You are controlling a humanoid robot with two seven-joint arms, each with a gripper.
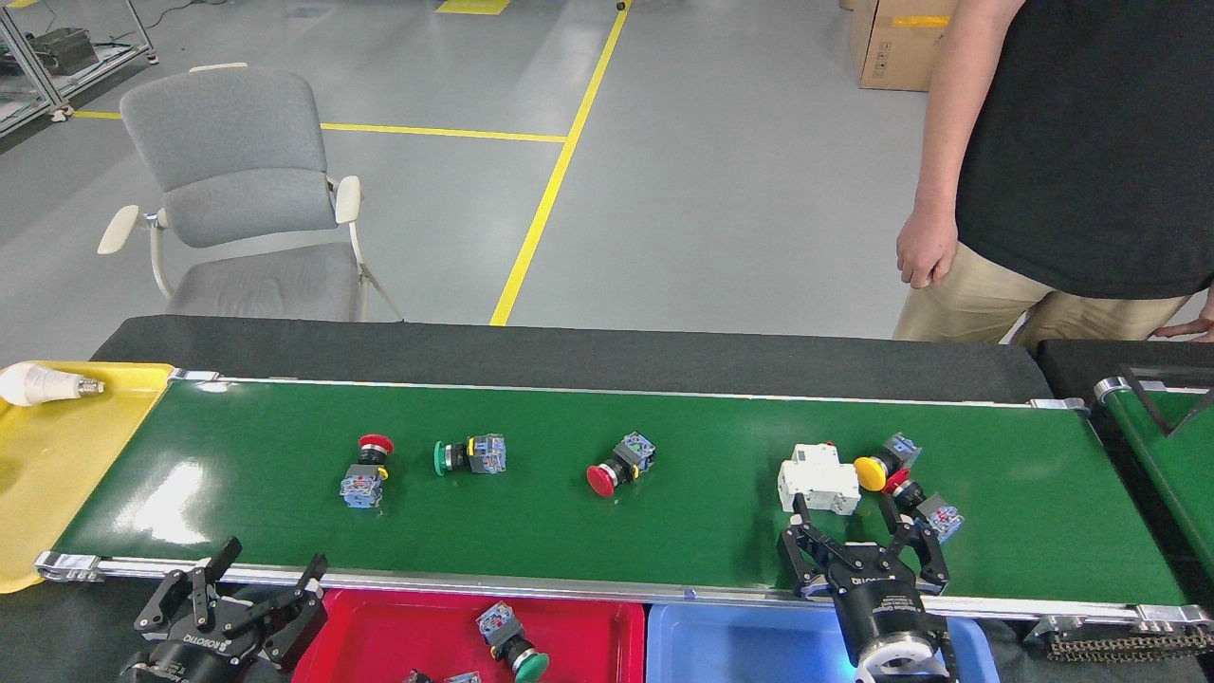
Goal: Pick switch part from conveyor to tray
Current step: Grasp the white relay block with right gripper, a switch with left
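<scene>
Conveyor (285, 417), wide glossy green belt with silver rails, runs left to right across the black counter (569, 356). Person (1081, 161) in a black shirt stands behind the far right end; grey chair (237, 199) on the floor behind the left end. Yellow tray (38, 474) at the belt's left end with a white bulb (43, 384) on it. Red tray (588, 636) and blue tray (740, 645) sit below the near rail; a green-capped switch part (512, 643) lies in the red one.

Right gripper (863, 541) is over the belt's near edge, jaws spread wide and empty, just in front of the white breaker (818, 477) and near the small red switch (925, 507). Left gripper (242, 593) is off the belt beside the red tray, jaws open, holding nothing.

On the belt, left to right: red-capped switch (365, 471), green-capped switch (469, 454), red mushroom switch (618, 462), then the breaker with a yellow-capped switch (882, 463) touching its right side.
</scene>
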